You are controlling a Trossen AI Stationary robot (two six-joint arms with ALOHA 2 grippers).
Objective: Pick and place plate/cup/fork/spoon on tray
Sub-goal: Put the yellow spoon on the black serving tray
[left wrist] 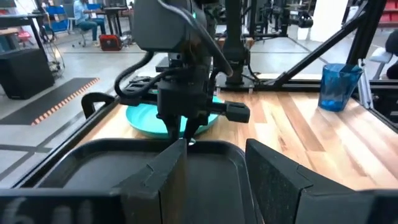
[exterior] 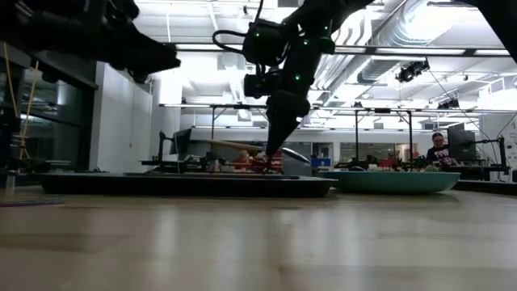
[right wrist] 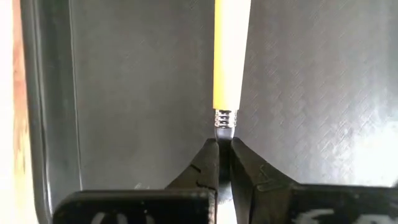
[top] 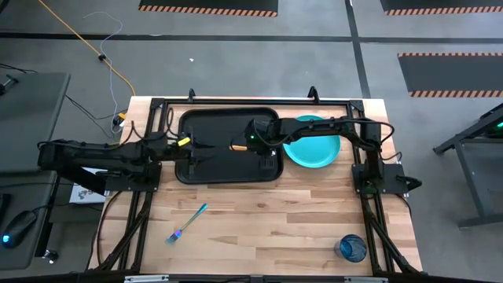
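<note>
The black tray (top: 212,169) lies at the table's middle, far side. The turquoise plate (top: 318,149) rests on the table just right of it. My right gripper (top: 246,145) reaches over the plate and is shut on the orange-handled spoon (top: 236,146) above the tray's right half. My left gripper (left wrist: 217,180) is open and empty over the tray's left part. The teal-handled fork (top: 189,222) lies flat on the wood near the front. The blue cup (top: 351,248) stands upright at the front right. My right gripper pinches the spoon's silver neck (right wrist: 224,132), just below the orange handle, between its two fingertips (right wrist: 208,155). The fingers point down from above and lie across the spoon. The handle (exterior: 230,146) sticks out toward the table's left, its free end slightly raised. The bowl is partly hidden by the fingers.
Bare wood lies in front of the tray, between the fork and the cup. The arms' black base frames run along both sides of the table (top: 134,228). A person sits in the room far behind the table (exterior: 440,149).
</note>
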